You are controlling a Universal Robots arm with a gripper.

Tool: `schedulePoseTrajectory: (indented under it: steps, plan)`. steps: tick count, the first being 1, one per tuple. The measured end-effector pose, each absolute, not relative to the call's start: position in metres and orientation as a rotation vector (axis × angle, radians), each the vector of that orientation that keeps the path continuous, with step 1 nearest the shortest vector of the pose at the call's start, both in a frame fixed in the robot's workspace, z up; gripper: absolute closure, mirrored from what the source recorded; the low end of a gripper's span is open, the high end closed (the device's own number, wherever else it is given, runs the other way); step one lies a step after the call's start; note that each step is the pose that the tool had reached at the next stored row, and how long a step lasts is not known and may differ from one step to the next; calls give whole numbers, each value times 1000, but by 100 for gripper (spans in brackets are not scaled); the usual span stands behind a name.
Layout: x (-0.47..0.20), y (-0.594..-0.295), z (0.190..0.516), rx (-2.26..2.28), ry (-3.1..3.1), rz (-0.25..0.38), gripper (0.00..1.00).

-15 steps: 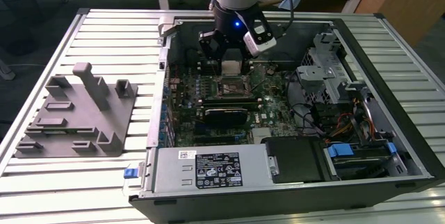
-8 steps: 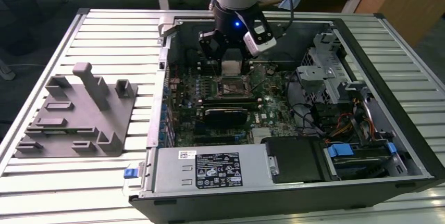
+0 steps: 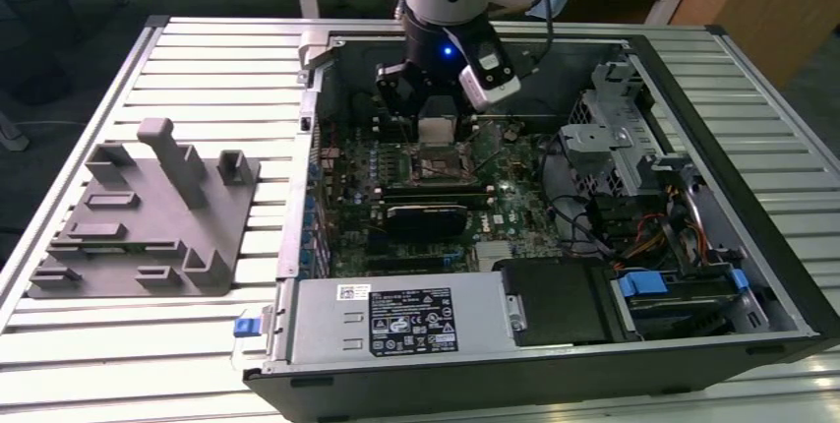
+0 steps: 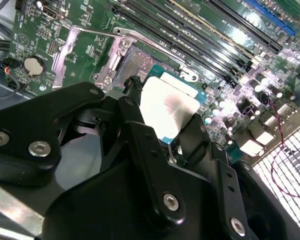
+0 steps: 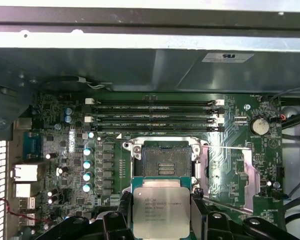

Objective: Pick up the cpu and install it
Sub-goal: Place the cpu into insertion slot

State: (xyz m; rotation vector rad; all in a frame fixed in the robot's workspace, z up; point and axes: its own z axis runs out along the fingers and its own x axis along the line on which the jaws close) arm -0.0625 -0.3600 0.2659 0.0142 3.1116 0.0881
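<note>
The cpu (image 5: 161,212), a flat square chip with a shiny silver top and a thin teal rim, is held between my black fingers (image 5: 199,215) in both wrist views; it also shows bright white as the cpu (image 4: 167,110). My gripper (image 3: 438,130) is shut on it inside the open computer case, hovering over the motherboard. The dark square socket (image 5: 166,160) lies open just beyond the chip, its metal load frame (image 5: 242,170) swung aside. In the exterior view the socket (image 3: 434,165) sits directly below the cpu (image 3: 436,129).
The computer case (image 3: 735,177) lies open on a slatted white table (image 3: 197,59). A grey power supply box (image 3: 393,320) occupies the near side, drive cages and cables the exterior view's right. Memory slots (image 5: 155,116) run beside the socket. A grey fixture (image 3: 145,216) stands at the exterior view's left.
</note>
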Motion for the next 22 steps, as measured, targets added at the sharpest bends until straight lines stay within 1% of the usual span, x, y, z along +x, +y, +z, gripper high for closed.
schedulePoseTrajectory:
  steps: [6,13,22]
  plan:
    - [-58,-360,259,16,3112,88,45]
    - [-56,-360,258,32,3111,88,45]
    - [-56,-360,257,261,3096,84,45]
